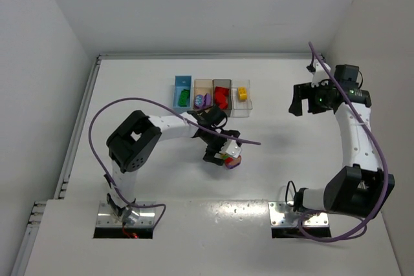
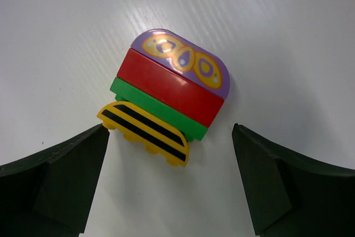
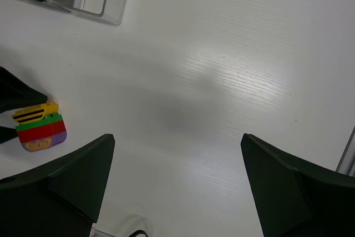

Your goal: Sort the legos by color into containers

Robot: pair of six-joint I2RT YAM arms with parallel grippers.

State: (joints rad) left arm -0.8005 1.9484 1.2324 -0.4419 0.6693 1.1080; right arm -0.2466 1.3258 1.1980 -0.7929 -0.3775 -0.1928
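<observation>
LEFT FINGERS: the left fingers (image 2: 55, 181) stand spread as wide as they go, gripping nothing, tips low over the white counter (image 1: 278, 159).
BETWEEN THEM: a four-brick lego clump (image 2: 169, 101) lies on its side just ahead of the gap, touching neither finger as far as the wrist view shows.
CLUMP, NEAREST FIRST: a yellow brick with black stripes, its end just beside one tip; then a green, then a red, and farthest off a purple brick printed with yellow ovals.
BEYOND THE LEFT FINGERS: a row of four bins side by side. The blue bin (image 1: 183, 78) holds green, the tan bin (image 1: 203, 81) purple, the dark grey bin (image 1: 222, 81) red and the clear bin (image 1: 242, 109) yellow.
RIGHT FINGERS: the right fingers (image 3: 55, 192) are also held wide and empty, above bare counter.
FROM THE RIGHT FINGERS: the clump sits well off to one side, and a corner of the clear bin shows farther out on that same side.
</observation>
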